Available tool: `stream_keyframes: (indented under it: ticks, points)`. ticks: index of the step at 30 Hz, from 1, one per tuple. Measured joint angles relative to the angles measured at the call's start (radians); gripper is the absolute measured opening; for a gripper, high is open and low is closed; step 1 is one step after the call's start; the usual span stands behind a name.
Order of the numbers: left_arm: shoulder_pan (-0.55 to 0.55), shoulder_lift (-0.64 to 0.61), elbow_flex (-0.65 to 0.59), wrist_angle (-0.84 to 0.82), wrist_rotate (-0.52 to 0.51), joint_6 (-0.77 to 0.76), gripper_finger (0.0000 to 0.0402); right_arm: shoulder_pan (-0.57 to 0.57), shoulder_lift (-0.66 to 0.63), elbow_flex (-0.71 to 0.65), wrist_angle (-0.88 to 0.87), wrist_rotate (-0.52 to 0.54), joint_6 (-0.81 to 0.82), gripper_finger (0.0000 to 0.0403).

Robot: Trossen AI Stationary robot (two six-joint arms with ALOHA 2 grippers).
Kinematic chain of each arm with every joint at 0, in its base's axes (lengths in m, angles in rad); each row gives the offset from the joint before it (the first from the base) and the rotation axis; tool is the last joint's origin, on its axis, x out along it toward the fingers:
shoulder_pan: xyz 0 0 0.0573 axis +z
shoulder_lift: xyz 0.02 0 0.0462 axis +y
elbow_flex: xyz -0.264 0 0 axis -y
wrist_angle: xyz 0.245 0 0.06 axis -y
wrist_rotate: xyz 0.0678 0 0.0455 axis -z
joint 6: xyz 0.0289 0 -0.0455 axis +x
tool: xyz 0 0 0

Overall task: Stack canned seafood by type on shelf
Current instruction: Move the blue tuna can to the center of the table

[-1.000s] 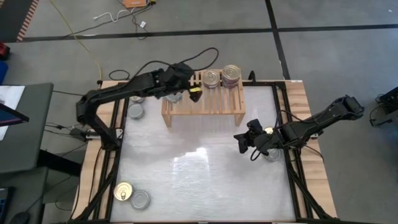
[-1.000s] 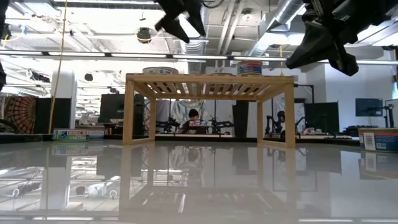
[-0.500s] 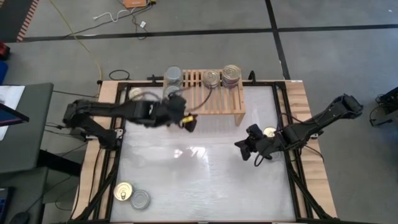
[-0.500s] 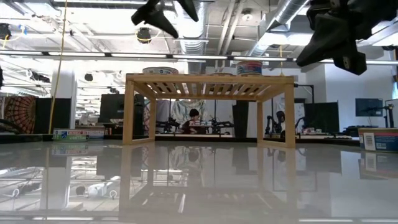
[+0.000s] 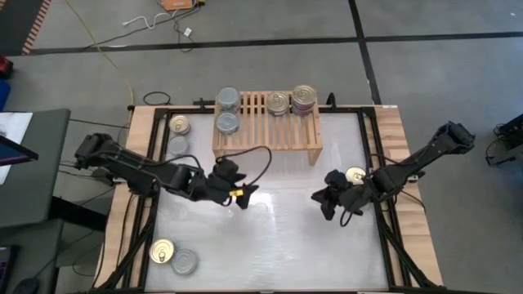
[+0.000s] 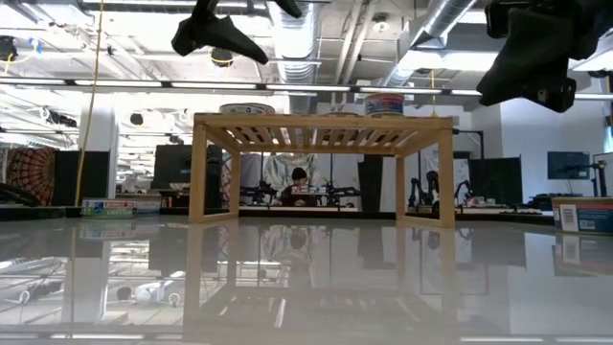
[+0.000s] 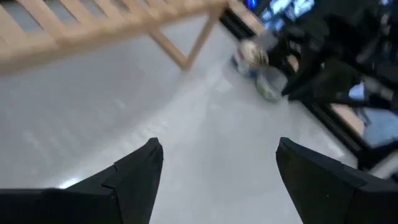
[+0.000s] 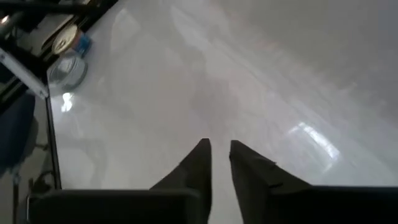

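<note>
The light-wood shelf stands at the table's far side and bears two silver-topped cans on its left end. A gold-lidded can and a stack of cans stand toward its right. My left gripper hangs open above the table's middle, near of the shelf, with nothing between its fingers. My right gripper hovers right of centre, its fingers a narrow gap apart and holding nothing. A gold-lidded can sits on the table just behind it.
Two loose cans sit at the far left beside the shelf, and two more lie at the near left corner. In the left wrist view a gold can and a silver can show beside the right arm. Bare tabletop lies between the grippers.
My left gripper has drawn back from the shelf's left end toward the table's near edge and come down, rolling as it went, still open. The two silver cans it had covered now show on the shelf. My right gripper has stayed nearly where it was.
</note>
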Motion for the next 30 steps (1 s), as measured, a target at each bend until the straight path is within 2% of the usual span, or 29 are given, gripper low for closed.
stream_keyframes:
  ticks: [3,9,13,18,22,26,30]
  points:
    - [-0.011,0.002,-0.002,0.002,0.021,-0.025,0.03,0.007,0.0,0.0,-0.001,-0.01,-0.045,0.0122]
    - [-0.014,0.001,-0.002,0.002,0.021,-0.185,0.03,0.028,0.0,0.0,-0.007,-0.012,-0.077,0.0174]
    - [-0.003,0.032,-0.002,0.012,-0.029,-0.203,0.03,0.035,0.0,0.0,-0.032,-0.013,-0.077,0.0192]
    - [0.0,0.122,-0.002,0.029,-0.029,-0.209,0.03,0.035,0.0,0.0,-0.07,-0.013,-0.077,0.0197]
    - [0.0,0.199,-0.002,0.105,0.043,-0.141,0.03,0.035,0.0,0.0,-0.086,-0.015,-0.063,0.0191]
    - [0.0,0.244,-0.002,0.205,0.066,-0.065,0.03,0.035,0.0,0.0,-0.087,-0.078,-0.017,0.0183]
    - [0.0,0.251,-0.003,0.226,0.072,0.011,0.03,0.033,0.018,0.005,-0.078,-0.12,0.023,0.0172]
